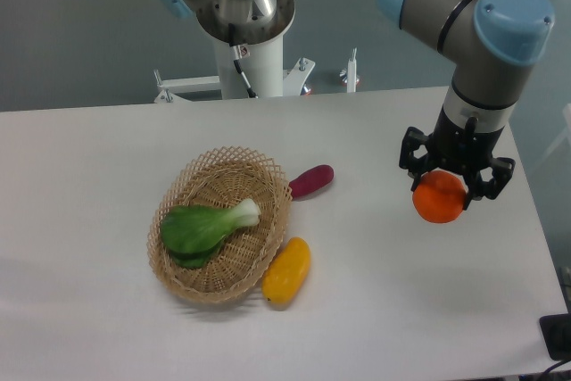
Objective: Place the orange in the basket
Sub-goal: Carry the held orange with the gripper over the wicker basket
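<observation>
Three items sit near or in the oval tan woven wicker basket (220,225) on the white matte surface (89,176): a green leafy bok choy with a pale stalk (205,227) lying inside it, a small purple oblong vegetable (310,181) just beside its upper right rim, and an elongated smooth yellow fruit (287,270) touching its lower right edge. Well to the right, the black two-finger gripper (455,174) is closed around the round, smooth, bright orange fruit (439,198), apparently held above the surface. Open surface lies between orange and basket.
</observation>
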Tool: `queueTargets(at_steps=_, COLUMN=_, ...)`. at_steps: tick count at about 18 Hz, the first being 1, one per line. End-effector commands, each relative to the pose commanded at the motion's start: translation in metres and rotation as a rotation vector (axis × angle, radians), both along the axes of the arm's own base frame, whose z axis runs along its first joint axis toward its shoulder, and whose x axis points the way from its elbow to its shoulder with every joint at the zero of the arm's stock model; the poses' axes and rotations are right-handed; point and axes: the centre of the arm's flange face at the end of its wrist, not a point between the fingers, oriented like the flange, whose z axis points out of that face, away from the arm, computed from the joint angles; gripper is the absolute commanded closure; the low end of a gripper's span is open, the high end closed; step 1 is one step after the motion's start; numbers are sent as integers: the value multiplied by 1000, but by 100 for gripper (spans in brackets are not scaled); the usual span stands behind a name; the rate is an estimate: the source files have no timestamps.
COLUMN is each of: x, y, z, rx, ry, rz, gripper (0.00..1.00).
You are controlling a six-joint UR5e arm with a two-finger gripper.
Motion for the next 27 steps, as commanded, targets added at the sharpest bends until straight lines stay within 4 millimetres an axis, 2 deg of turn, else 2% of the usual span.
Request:
queueTargets(at_steps=6, x=4, y=0, z=2, rx=5, ry=1, rz=-2, gripper=41)
queueTargets(at_steps=11, x=9, y=6, z=3, rx=8, ry=1, rz=-1, gripper=41)
queueTargets(at_steps=14, x=19, y=18, z=1, rx=11, ry=-15, rz=50, gripper=41)
queueTargets(at_steps=21, x=71, y=49, z=10, rx=32, ry=-69, rz=278, gripper=41)
queueTargets(at_steps=22, x=90, y=49, z=8, rx=20, ry=-79, rz=302, gripper=41)
queueTargets(at_steps=24, x=115, y=49, z=0, rx=12, ry=-95, rz=316, gripper=41)
queueTargets(at_steps=27, x=170, y=75, z=-5, rx=0, ry=-119, rz=333, gripper=41)
